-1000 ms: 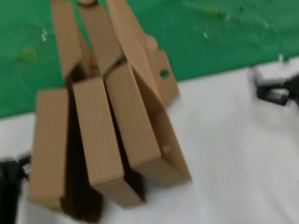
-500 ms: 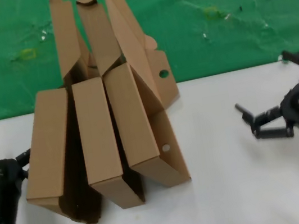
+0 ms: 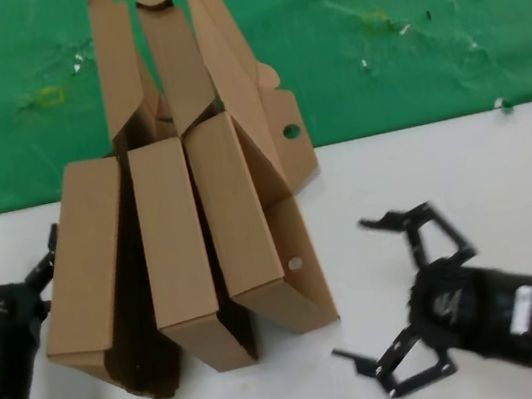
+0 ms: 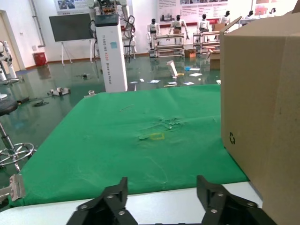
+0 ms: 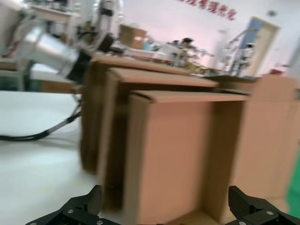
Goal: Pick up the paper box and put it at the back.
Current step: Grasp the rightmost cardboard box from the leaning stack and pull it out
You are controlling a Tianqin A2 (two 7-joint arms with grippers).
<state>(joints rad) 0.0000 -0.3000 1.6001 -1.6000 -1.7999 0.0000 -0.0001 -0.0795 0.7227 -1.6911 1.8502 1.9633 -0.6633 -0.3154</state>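
Three brown cardboard boxes stand on edge side by side with their lids up against the green cloth. The paper box [image 3: 245,218] is the rightmost one, with round holes in its wall, and it fills the right wrist view [image 5: 173,154]. My right gripper [image 3: 351,289] is open and empty just to its right, high over the table and facing its side [image 5: 164,197]. My left gripper [image 3: 18,244] is partly open and empty beside the leftmost box [image 4: 262,117], pointing at the cloth [image 4: 161,185]. The tabletop [image 3: 419,140] is the white strip under the cloth.
The middle box [image 3: 177,244] stands tight against the paper box, and the leftmost box against the middle one. The wrinkled green cloth [image 3: 401,26] lies flat beyond the white tabletop. White tabletop [image 3: 445,181] stretches to the right of the boxes.
My right gripper has swung in from the far right edge toward the boxes and nearer the front, now facing the rightmost box. My left gripper has partly closed. The boxes have not moved.
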